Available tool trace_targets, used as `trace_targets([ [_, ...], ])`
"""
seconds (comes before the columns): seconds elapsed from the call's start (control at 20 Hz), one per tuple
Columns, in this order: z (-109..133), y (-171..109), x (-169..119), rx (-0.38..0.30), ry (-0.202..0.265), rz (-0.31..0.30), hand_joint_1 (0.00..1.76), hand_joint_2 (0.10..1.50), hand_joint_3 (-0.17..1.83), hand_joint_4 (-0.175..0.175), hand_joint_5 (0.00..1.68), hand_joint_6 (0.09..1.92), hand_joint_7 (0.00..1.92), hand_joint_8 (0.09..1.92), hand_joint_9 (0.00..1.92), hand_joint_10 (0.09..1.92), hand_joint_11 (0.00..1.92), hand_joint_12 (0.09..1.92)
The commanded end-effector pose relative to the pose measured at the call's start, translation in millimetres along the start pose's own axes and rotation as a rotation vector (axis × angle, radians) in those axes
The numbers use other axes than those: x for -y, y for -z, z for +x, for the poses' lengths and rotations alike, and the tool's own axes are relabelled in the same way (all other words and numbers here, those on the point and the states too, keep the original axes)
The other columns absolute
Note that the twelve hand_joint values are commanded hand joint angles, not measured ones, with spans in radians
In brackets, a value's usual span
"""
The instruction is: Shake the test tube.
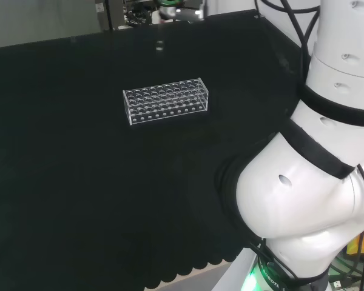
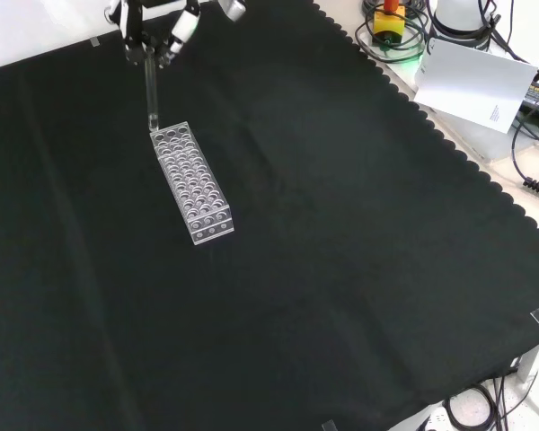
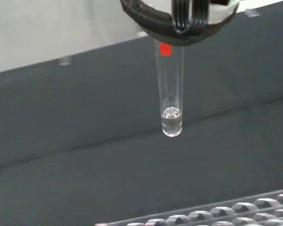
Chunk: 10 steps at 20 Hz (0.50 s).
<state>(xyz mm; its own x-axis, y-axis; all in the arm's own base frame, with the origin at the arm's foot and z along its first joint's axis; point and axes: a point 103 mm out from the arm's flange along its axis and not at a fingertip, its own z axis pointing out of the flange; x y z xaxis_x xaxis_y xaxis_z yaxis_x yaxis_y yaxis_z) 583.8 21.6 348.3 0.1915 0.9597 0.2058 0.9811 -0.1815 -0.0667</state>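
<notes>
While the fingers (image 2: 178, 34) pinch its top, the clear test tube (image 3: 170, 94) hangs upright, red-marked.

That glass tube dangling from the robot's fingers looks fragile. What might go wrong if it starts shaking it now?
Three things, as I judge it.
The hand grips the test tube only near its top, so hard swings might work it free.
In the front view the tube's lower end looks close to the end of the clear rack; a wide swing might knock it.
A little clear liquid sits at the tube's bottom, and I cannot see a cap, so it might splash out.
</notes>
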Motion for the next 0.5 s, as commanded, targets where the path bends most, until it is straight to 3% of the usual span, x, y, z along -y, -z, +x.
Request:
trace_targets([
  [0.05, 71, -4, -3, -0.091, 0.136, 0.005, 1.42, 0.98, 0.00, -0.175, 1.27, 0.29, 1.31, 0.84, 1.26, 0.37, 0.69, 1.25],
  [0.3, 77, 0, -5, -0.093, 0.152, -0.003, 1.42, 0.98, 0.00, -0.175, 1.27, 0.29, 1.31, 0.84, 1.26, 0.37, 0.69, 1.25],
  [0.5, 56, -2, -8, -0.059, 0.114, 0.003, 1.42, 0.98, 0.00, -0.175, 1.27, 0.29, 1.31, 0.84, 1.26, 0.37, 0.69, 1.25],
])
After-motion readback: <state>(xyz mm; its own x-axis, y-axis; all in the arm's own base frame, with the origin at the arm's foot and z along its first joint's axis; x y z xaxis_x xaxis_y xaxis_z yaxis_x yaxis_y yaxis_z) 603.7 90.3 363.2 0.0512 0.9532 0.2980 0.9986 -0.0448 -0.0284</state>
